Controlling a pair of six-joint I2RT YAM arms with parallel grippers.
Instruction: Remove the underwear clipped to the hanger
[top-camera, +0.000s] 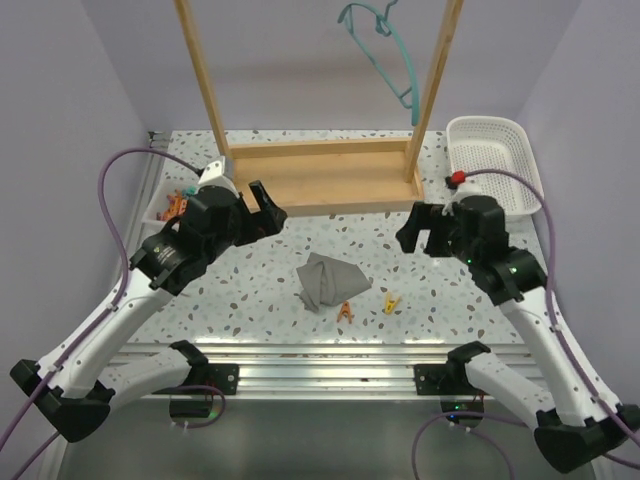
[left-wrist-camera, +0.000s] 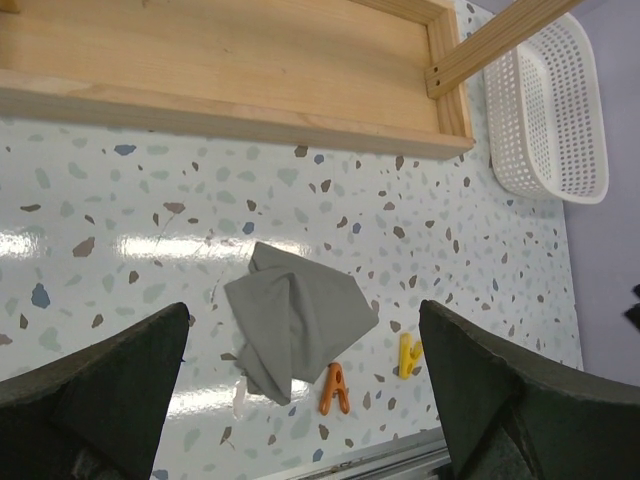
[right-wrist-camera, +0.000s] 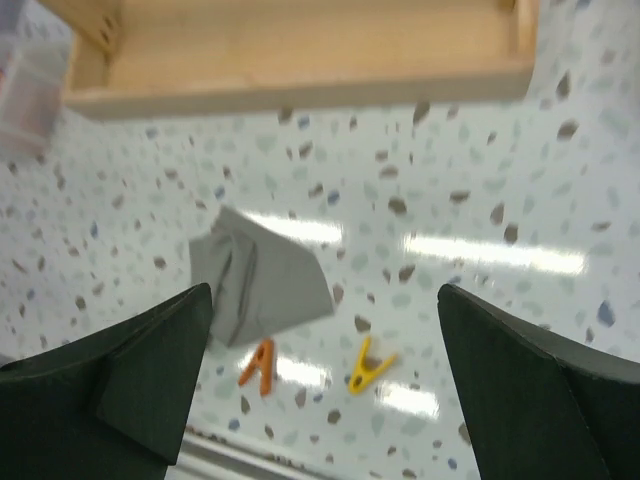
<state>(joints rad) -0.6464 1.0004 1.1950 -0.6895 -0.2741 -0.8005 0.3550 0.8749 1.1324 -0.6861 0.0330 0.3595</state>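
The grey underwear (top-camera: 330, 280) lies crumpled on the speckled table, free of the hanger; it also shows in both wrist views (left-wrist-camera: 295, 320) (right-wrist-camera: 255, 280). The teal hanger (top-camera: 385, 45) hangs bare from the top of the wooden frame at the back right. My left gripper (top-camera: 265, 208) hovers open above the table, left of and behind the underwear, with nothing between its fingers (left-wrist-camera: 303, 310). My right gripper (top-camera: 415, 232) is open too, held above the table to the right of the cloth, and is also empty (right-wrist-camera: 325, 290).
An orange clip (top-camera: 346, 312) and a yellow clip (top-camera: 390, 302) lie just in front of the underwear. The wooden frame's base tray (top-camera: 320, 180) stands behind it. A white basket (top-camera: 490, 150) sits at the back right. A small container of clips (top-camera: 178, 205) is at the left edge.
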